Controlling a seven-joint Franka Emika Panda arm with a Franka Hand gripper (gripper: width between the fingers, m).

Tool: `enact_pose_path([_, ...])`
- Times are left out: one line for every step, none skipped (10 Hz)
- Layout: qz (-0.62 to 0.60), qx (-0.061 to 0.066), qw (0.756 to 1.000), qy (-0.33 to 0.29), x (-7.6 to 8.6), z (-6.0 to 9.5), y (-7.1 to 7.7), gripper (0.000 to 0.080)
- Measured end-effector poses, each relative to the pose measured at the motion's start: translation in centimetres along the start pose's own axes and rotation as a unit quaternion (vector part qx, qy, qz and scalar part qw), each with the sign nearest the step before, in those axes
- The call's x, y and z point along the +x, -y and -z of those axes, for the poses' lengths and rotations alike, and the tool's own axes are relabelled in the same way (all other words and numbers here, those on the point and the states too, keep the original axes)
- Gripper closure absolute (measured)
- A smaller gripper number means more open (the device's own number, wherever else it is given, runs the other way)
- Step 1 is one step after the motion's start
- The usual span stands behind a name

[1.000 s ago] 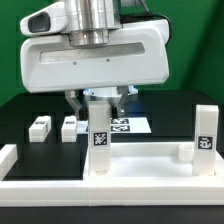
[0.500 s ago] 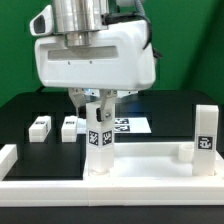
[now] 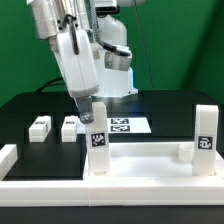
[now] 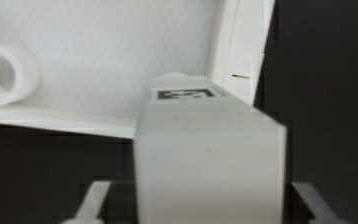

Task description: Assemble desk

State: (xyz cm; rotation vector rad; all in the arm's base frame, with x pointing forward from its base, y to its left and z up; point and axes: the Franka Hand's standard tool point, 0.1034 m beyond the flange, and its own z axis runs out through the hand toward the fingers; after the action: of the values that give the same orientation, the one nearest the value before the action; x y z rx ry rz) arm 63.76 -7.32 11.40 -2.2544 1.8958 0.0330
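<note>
STEP: screw in leg point(image 3: 98, 140), upright on desk top point(image 3: 140, 166) | HAND: my gripper point(image 3: 92, 102) is open around it, not gripping it | DO: I twist without tilting.

Desk top point(image 3: 145, 160): white plastic tray with a raised rim, lying flat along the front edge of the black surface, toward the exterior view's right.

First leg point(image 3: 98, 140): white block, upright at the tray's corner on the exterior view's left, with a black-and-white tag on its facing side.

Second leg point(image 3: 205, 135): upright at the opposite corner, tagged likewise.

Third leg point(image 3: 40, 126) and fourth leg point(image 3: 70, 126): small, lying loose side by side on the surface behind the tray, apart from it.

Wrist view: the first leg point(image 4: 202, 150) fills the middle, with a tag on its side face. Beyond it is the desk top point(image 4: 87, 35), with a round ring socket point(image 4: 2, 75).
</note>
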Motion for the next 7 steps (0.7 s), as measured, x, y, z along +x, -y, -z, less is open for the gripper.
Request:
enact_pose_path([0.035,-0.005,0.999,-0.003,-0.2,-0.1,0.0,0.0461])
enact_pose_path([0.148,-0.023,0.989,-0.001,-1.0,-0.2,-0.1,0.0262])
enact_pose_path([0.255,-0.039,0.966,0.017,-1.8,-0.2,-0.1,0.0175])
enact_pose_path([0.254,-0.027,0.967,0.009,-1.8,0.0,0.3,0.0175])
enact_pose_path([0.301,-0.028,0.953,0.007,-1.6,-0.1,0.1,0.0153])
enact_pose_path([0.343,-0.028,0.939,0.009,-1.5,-0.1,0.1,0.0153])
enact_pose_path([0.391,-0.028,0.920,0.007,-1.5,-0.1,0.2,0.0151])
